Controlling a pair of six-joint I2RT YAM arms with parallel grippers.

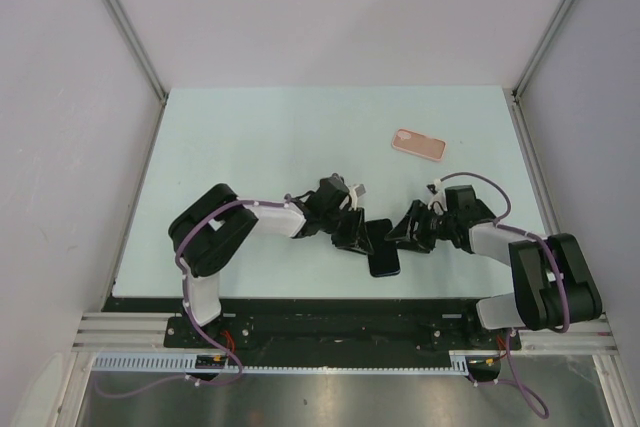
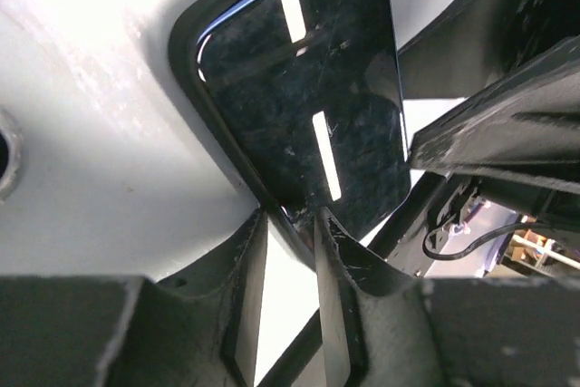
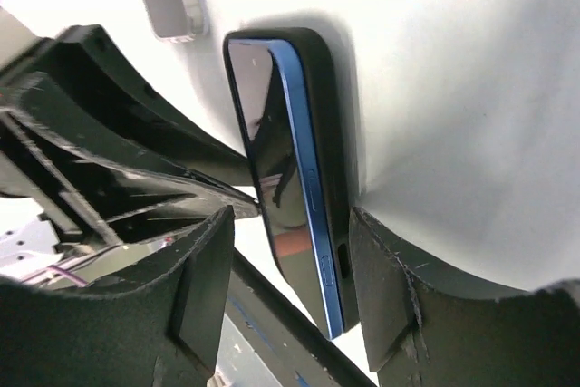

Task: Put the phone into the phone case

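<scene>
Both jaw pairs at phone (image 1: 383,249): right jaws apart astride it; left jaws, cannot tell.

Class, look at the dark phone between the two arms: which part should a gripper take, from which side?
Take the phone by its two long side edges, near mid-length, from above. It is thin with a glossy screen, and its blue frame probably offers parallel faces; its length runs near-to-far, so fingers close left-right.

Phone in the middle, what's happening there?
Both arms are on the dark phone. It looks partly seated in a black case, with its blue edge showing. The right gripper straddles it, open. The left gripper sits at its corner, grip unclear. A pink phone-shaped item lies apart, farther back.
</scene>
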